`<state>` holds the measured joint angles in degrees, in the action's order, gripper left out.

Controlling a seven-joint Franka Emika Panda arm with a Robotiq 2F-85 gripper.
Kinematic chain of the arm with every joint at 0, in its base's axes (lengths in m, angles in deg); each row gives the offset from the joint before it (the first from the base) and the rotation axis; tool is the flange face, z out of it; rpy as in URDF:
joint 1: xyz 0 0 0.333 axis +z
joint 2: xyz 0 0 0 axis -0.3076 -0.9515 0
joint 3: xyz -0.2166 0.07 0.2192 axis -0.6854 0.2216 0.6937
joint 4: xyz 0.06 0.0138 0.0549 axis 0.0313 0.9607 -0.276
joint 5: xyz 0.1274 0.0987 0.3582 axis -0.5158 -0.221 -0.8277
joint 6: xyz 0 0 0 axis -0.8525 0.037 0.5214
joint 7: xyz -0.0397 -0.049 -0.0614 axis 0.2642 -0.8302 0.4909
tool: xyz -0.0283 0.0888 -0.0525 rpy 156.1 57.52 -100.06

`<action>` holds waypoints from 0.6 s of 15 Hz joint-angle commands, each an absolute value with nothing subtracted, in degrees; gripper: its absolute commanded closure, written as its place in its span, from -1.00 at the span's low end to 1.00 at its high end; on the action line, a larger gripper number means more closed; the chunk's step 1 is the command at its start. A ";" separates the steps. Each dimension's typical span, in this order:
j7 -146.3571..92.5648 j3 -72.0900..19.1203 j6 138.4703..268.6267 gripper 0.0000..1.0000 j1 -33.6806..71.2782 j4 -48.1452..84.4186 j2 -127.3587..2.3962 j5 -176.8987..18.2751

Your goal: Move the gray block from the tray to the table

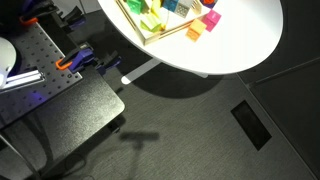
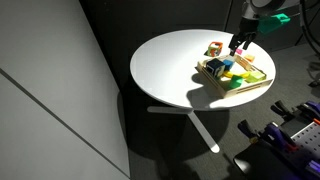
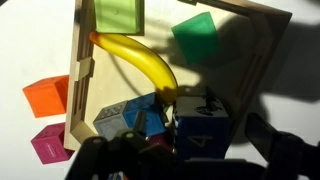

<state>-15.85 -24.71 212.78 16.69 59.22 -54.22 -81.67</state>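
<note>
The light-wood tray [image 3: 78, 80] lies on the round white table [image 2: 160, 70] and also shows in both exterior views [image 1: 135, 22] [image 2: 226, 92]. It holds a banana [image 3: 140, 62], green blocks [image 3: 198, 38] and a light blue lettered block [image 3: 118, 118]. A dark gray-blue block marked 4 [image 3: 205, 128] sits in shadow. My gripper [image 3: 200, 142] is well above the tray with that block between its spread fingers, and a gap shows on the right side. In an exterior view the gripper [image 2: 238, 45] hangs over the tray's far end.
An orange block [image 3: 45, 95] and a magenta block [image 3: 48, 142] lie on the table just outside the tray's rim. A gray perforated plate with orange clamps [image 1: 45, 60] stands beside the table, lower down. The white tabletop extends wide beyond the tray.
</note>
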 commanded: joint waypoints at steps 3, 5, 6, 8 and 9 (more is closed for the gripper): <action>-17.39 -24.28 213.82 -1.00 16.63 57.48 -56.80 -81.52; -17.80 -24.02 215.23 -1.00 16.83 56.52 -58.78 -81.67; -18.43 -23.95 216.24 -1.00 17.07 56.08 -59.80 -81.17; -19.22 -23.82 218.54 -1.00 17.62 55.32 -61.66 -80.31; -20.28 -24.08 219.47 -1.00 18.28 54.74 -62.81 -79.23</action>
